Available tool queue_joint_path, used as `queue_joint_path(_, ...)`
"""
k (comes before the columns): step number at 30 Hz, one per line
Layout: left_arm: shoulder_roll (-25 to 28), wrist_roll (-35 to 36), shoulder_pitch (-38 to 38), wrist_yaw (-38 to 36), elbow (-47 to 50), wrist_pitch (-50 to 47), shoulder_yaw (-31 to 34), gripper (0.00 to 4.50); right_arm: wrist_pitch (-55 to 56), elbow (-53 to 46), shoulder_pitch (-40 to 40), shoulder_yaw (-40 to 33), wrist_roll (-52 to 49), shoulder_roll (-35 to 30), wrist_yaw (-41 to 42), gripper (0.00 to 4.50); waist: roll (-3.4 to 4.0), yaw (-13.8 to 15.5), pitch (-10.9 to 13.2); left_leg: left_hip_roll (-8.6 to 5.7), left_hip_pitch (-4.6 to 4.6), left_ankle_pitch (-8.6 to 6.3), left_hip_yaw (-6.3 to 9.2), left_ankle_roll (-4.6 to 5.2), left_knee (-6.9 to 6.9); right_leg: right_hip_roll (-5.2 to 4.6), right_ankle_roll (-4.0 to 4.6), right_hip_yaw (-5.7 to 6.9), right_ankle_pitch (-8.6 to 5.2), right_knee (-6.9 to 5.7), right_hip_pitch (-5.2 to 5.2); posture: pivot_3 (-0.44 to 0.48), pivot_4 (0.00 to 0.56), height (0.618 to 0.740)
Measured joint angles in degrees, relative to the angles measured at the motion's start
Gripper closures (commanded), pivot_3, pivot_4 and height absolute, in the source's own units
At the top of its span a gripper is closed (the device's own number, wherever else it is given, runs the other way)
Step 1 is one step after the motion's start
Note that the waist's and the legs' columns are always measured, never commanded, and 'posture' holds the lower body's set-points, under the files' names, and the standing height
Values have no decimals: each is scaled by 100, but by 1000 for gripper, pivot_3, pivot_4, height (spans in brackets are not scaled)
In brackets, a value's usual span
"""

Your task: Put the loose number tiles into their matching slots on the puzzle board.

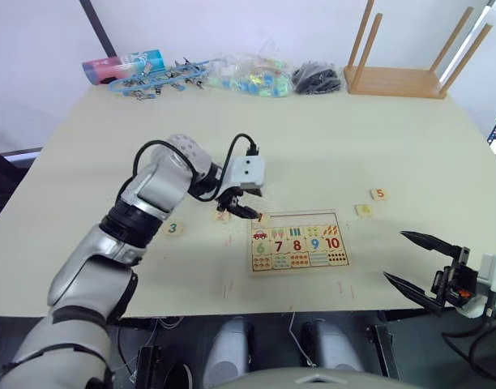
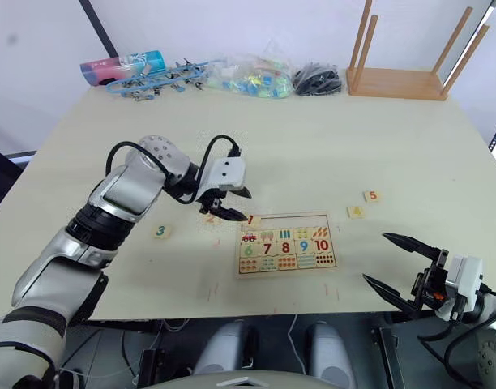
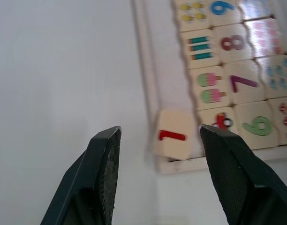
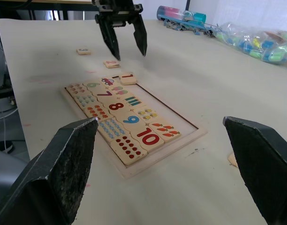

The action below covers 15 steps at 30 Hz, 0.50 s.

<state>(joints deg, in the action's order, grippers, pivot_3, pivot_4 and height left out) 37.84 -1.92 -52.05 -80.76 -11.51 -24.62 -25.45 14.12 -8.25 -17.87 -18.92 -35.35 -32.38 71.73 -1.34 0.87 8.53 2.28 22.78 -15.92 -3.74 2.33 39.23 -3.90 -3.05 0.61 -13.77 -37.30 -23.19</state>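
Your pale table [image 1: 329, 146] carries the puzzle board [image 1: 299, 243] near its front edge. Loose tiles on it: 3 [image 1: 173, 228] off to the board's left, 2 [image 2: 209, 217] nearer, 1 [image 3: 174, 135] tilted on the board's corner rim, 4 [image 1: 363, 210] and 5 [image 1: 378, 194] to the right. Far edge: upturned stool [image 1: 398, 81], bagged parts [image 1: 248, 77], black clips [image 1: 317, 79], blue clutter [image 1: 147, 74].

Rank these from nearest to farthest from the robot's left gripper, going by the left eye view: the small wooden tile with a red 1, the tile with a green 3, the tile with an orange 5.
1. Small wooden tile with a red 1: just beside the left gripper, on the puzzle board's corner rim.
2. Tile with a green 3: farther to the robot's left, beside the forearm.
3. Tile with an orange 5: far off to the right, beyond the pale wooden puzzle board.
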Motion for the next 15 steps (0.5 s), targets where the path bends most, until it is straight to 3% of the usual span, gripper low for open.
queue_joint_path(1, -39, 19, -15, 12, -200, 131, 62, 1670, 3, 5, 2, 4, 0, 23, 8, 0, 0, -1, 0, 0, 0, 0, 0, 0, 0, 0, 0, 0, 0, 0, 0, 0, 150, 737)
queue_joint_path(4, -159, 62, -41, 76, -656, 453, 139, 2475, 10, 32, 12, 7, 9, 44, 28, 0, -1, 1, 0, 0, 1, 0, -1, 0, 0, 0, 0, 0, 0, 0, 0, 0, 150, 737)
queue_joint_path(8, -426, 178, -99, 85, -1354, 1154, 305, 4432, 23, 64, 67, 7, 16, 52, 34, 0, -1, -1, 0, 0, 1, 0, -1, 0, 1, 0, 0, 0, 0, 0, 0, 0, 150, 737)
queue_joint_path(15, -699, 198, -119, -23, -1982, 2106, 354, 4476, 28, 82, 76, 7, 19, 53, 34, 0, -1, 0, 0, 0, 2, 0, -1, 0, 1, 0, 0, 1, 0, 0, 0, 0, 150, 737)
